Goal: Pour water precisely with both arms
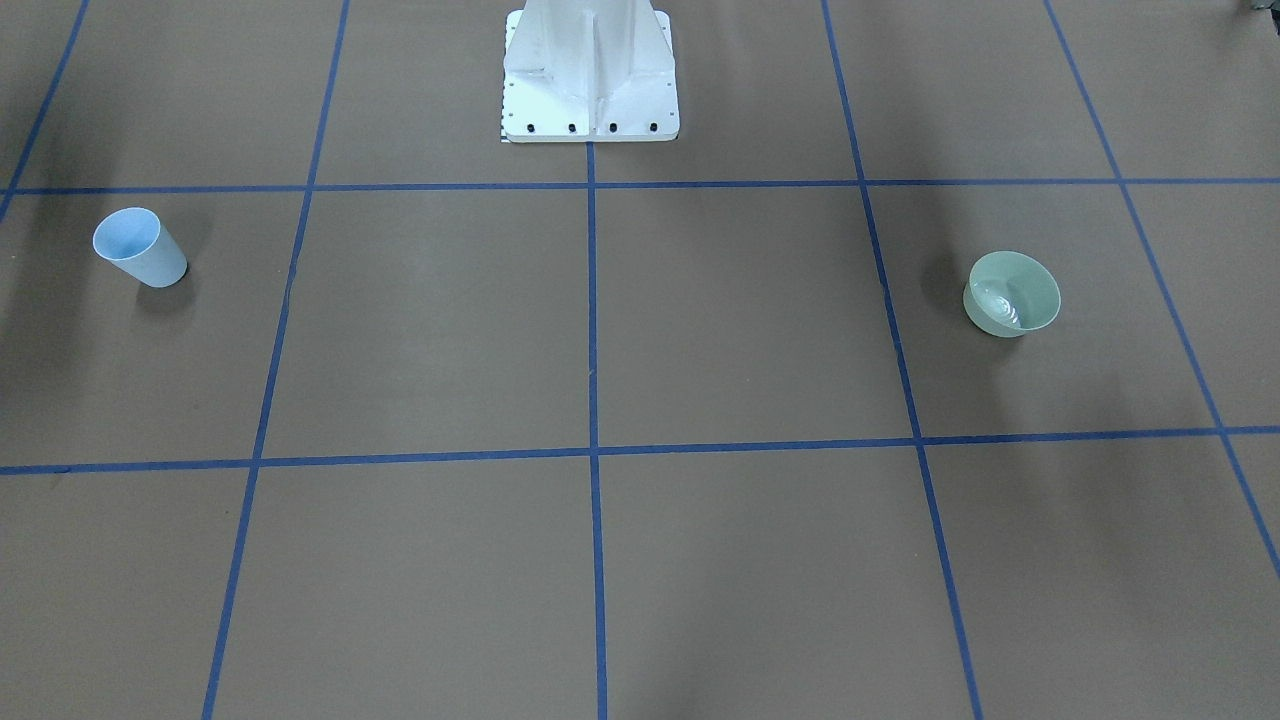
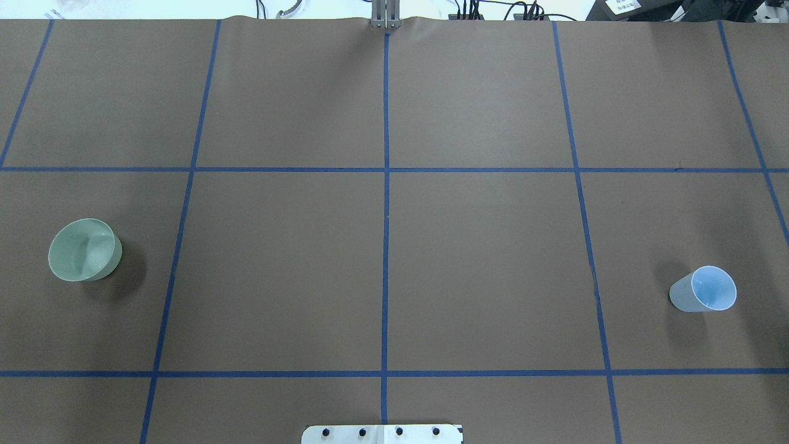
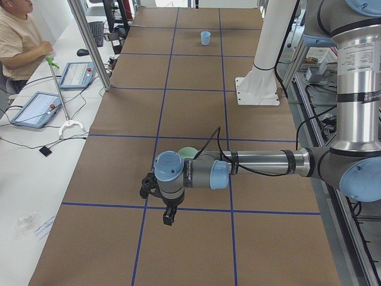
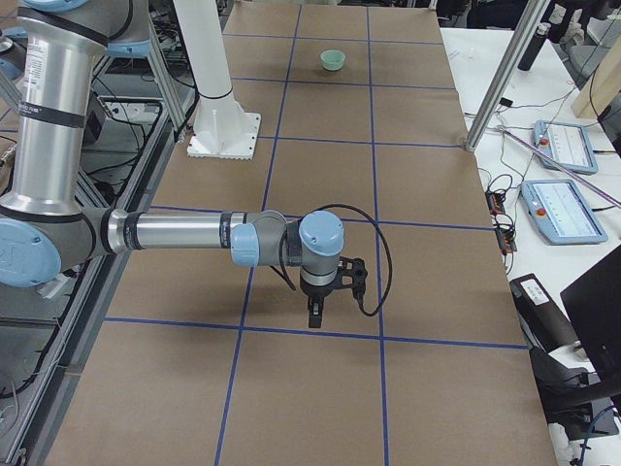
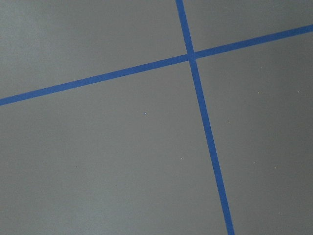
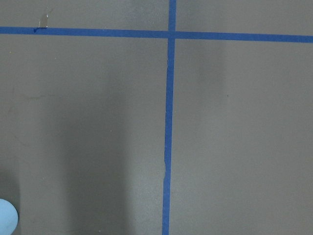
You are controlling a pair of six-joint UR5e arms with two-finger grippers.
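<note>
Two arms reach level over the table: left arm, right arm
Silver-grey tubes, blue caps; black left gripper and right gripper point down, both empty, open or closed impossible to tell. Blue cup at the robot's right end, green bowl at its left

Room over my bench: one vessel near each end, a pedestal at the robot's edge, both arms reaching across.

In the overhead view I see the bench bare through the middle. Only the green bowl at centre left and the blue cup at lower right stand on it, well apart, with the white pedestal at the bottom edge. From the left end, my left arm spans mid-frame above the bench, partly hiding the bowl, and the left end effector hangs downward. From the right end, my right arm lies likewise, with the right end effector pointing down. A metal post at upper right borders the bench.
</note>
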